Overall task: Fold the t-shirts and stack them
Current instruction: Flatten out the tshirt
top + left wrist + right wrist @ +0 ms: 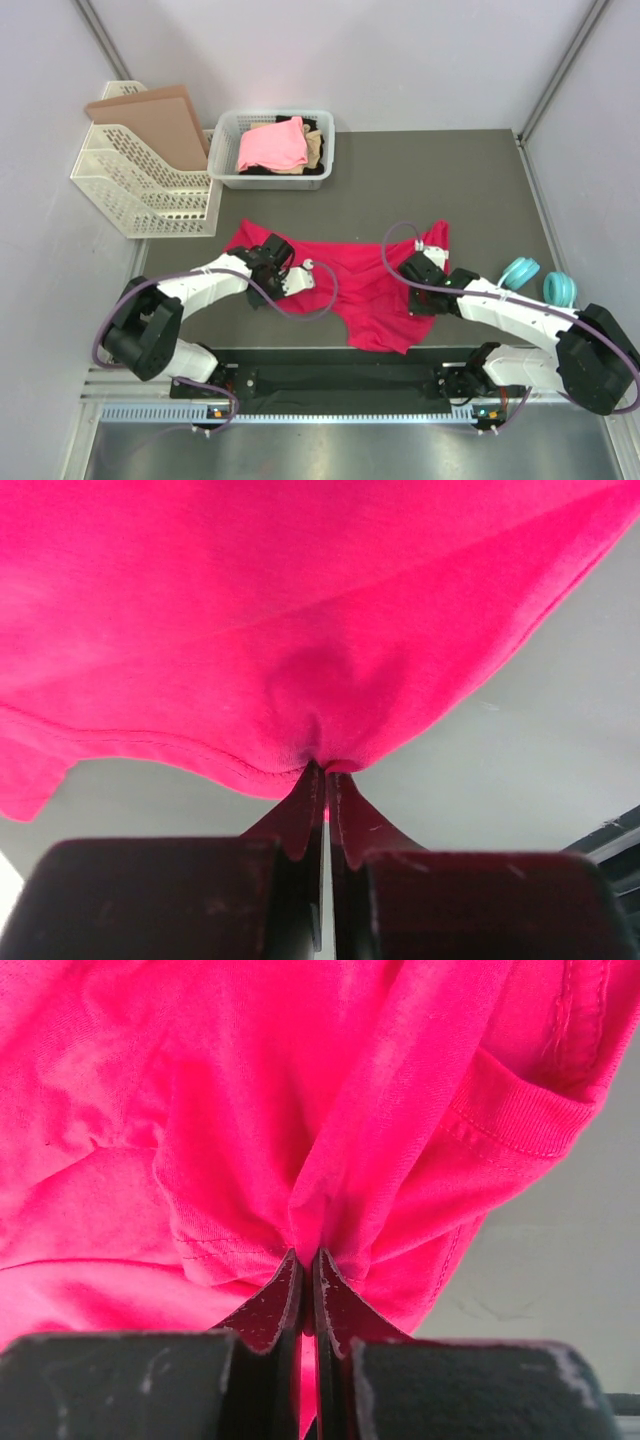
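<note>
Dark grey matte desk [430, 175], boxed in by plain pale walls: back wall [350, 55], left wall [35, 110], right wall [600, 160]. Slim grey metal struts rise from the far corners: left strut [100, 35], right strut [565, 65]. White mesh file rack [130, 195] at desk's far-left corner w/ brown board [160, 125] leaning in it. White mesh basket [270, 182] just beside it on far edge. Shiny steel plate [350, 455] below near edge. Light even & soft.

The left arm [205, 282] and right arm [510, 312] have glossy white link shells between bulky black round joint housings [150, 335], with thin purple-grey cables [298, 313] alongside. The left gripper [323, 772] and right gripper [307, 1255] have matt black fingers [298, 820] tapering to thin, scuffed tips.
</note>
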Available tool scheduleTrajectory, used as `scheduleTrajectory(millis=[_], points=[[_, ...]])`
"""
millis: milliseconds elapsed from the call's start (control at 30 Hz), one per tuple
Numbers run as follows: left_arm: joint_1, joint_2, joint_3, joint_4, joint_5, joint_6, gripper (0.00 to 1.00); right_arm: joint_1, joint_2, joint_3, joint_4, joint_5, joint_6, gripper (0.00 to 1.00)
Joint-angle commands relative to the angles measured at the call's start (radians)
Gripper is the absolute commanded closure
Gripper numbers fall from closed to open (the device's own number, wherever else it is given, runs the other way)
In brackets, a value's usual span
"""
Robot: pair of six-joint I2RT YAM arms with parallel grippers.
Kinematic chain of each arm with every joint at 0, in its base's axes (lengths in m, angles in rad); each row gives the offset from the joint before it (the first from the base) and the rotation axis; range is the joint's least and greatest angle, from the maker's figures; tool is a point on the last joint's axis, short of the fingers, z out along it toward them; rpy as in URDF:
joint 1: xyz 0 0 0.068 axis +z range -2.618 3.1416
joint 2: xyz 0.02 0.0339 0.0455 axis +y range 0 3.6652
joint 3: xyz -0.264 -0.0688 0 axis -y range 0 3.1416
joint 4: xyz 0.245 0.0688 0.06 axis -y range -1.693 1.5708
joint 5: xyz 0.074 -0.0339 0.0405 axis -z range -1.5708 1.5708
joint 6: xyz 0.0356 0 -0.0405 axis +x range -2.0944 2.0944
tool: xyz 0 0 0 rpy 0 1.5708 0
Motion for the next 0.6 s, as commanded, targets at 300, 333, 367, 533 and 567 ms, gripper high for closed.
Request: scheduleTrajectory(millis=[300, 333, 367, 533, 567], points=[[0.010, -0.154, 0.303, -0.204, -0.040, 0.000, 1.00, 0.038, -0.236, 0.190, -0.177, 0.070, -0.011, 1.00], [0.010, -0.166, 0.332, -0.223, -0.038, 0.000, 1.00, 0.042, -0.277, 0.217, -0.213, 0.076, -0.017, 1.00], [0.010, -0.191, 0.361, -0.248, -0.040, -0.003, 1.00, 0.050, -0.300, 0.243, -0.232, 0.078, -0.032, 1.00], [0.009, -0.274, 0.539, -0.372, -0.076, -0.012, 1.00, 0.062, -0.482, 0.416, -0.318, 0.078, -0.083, 1.00], [0.010, -0.300, 0.567, -0.389, -0.087, -0.015, 1.00, 0.061, -0.512, 0.441, -0.326, 0.078, -0.101, 1.00]])
